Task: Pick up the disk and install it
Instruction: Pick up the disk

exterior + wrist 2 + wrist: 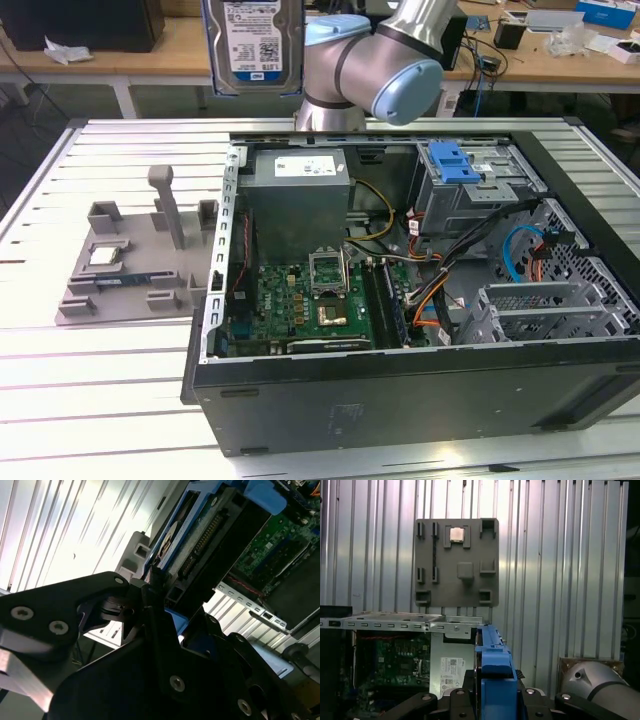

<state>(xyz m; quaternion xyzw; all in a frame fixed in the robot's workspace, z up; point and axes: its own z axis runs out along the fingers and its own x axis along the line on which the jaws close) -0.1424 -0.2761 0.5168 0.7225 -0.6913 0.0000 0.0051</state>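
Exterior view, from the exterior view's left: one grey fixture tray (120, 285) near that edge of the tabletop (100, 400), carrying one processor chip (106, 255). Next, one disk (252, 40) held upright in the air above the tabletop's far edge, label to camera. Then one open computer case (400, 390), with one blue-latched drive cage (470, 185) in its far corner. In the second wrist view the one gripper (152, 587) is clamped on the disk's blue caddy edge. Likely risks: edge-only hold lets the disk tilt or slip; loose cables (450, 290) near the cage snag it; skewed entry jams.
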